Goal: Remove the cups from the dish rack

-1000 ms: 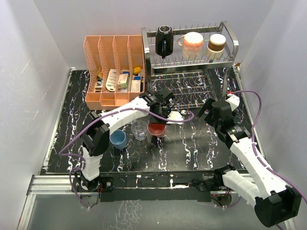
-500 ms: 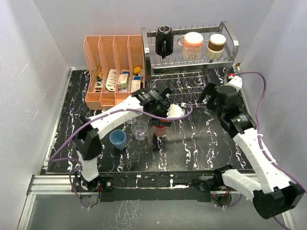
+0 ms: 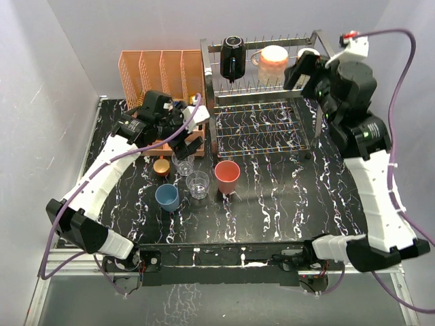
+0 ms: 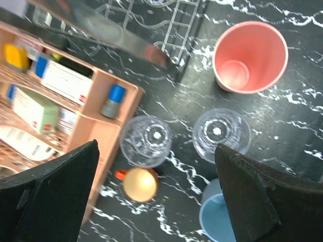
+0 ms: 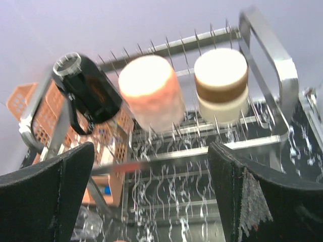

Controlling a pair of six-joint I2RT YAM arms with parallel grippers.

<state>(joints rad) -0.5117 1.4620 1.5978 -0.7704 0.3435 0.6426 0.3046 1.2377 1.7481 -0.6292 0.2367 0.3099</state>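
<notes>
The silver dish rack (image 3: 265,95) stands at the back; on its top tier hang a black mug (image 3: 232,58), a peach mug (image 3: 274,56) and a pale cup with a brown band (image 5: 221,83). My right gripper (image 3: 302,68) hovers open in front of that tier, holding nothing (image 5: 151,196). On the table stand a pink tumbler (image 3: 227,177), a blue tumbler (image 3: 167,197), two clear glasses (image 3: 198,184) (image 3: 183,164) and a small orange cup (image 3: 162,167). My left gripper (image 3: 187,129) is open and empty above them (image 4: 156,201), apart from every cup.
A peach-orange organizer (image 3: 153,75) with boxes and bottles stands left of the rack, right under my left wrist (image 4: 101,121). The rack's lower tier (image 5: 176,201) is bare wire. White walls close in both sides.
My left gripper let go of the pink tumbler and swung back left over the organizer's front. My right arm rose from the table to the rack's top tier.
</notes>
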